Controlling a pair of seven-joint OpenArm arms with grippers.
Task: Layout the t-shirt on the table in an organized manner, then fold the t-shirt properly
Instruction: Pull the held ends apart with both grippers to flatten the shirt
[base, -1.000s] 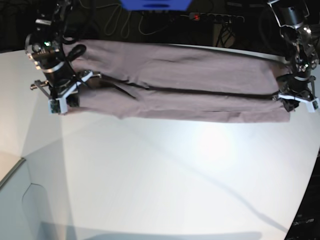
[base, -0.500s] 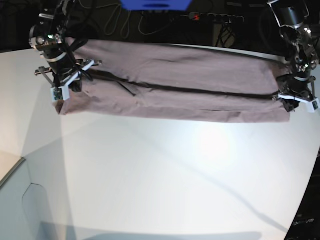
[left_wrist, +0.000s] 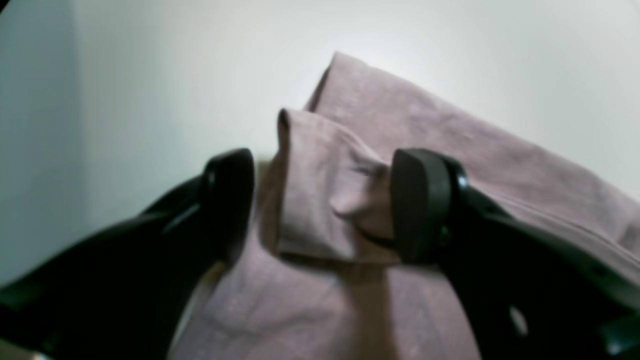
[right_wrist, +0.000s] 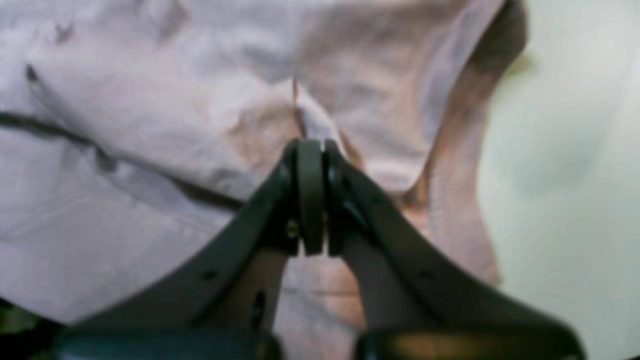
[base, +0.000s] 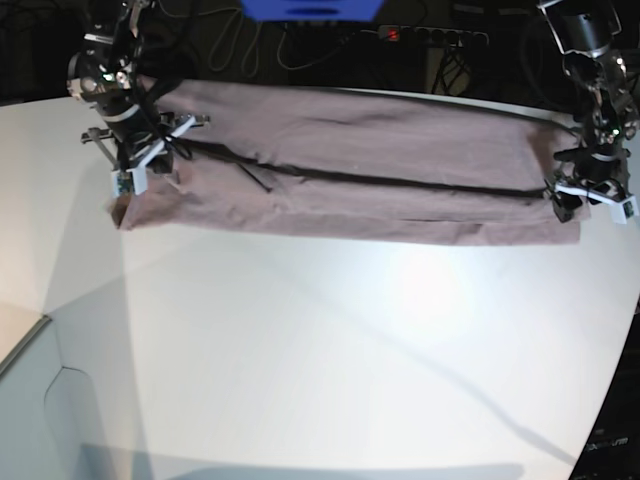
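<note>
White table fills the room's foreground, cables and a power strip in the dark behind. Along its far edge lies the mauve t-shirt, folded into a long band with a dark seam line. Right tool pinches a cloth ridge; left tool stands spread around a fold.

I see the plain dusty-mauve cotton t-shirt folded lengthwise into a long band, lying flat. It spans nine to three across the far part of the smooth white table.
</note>
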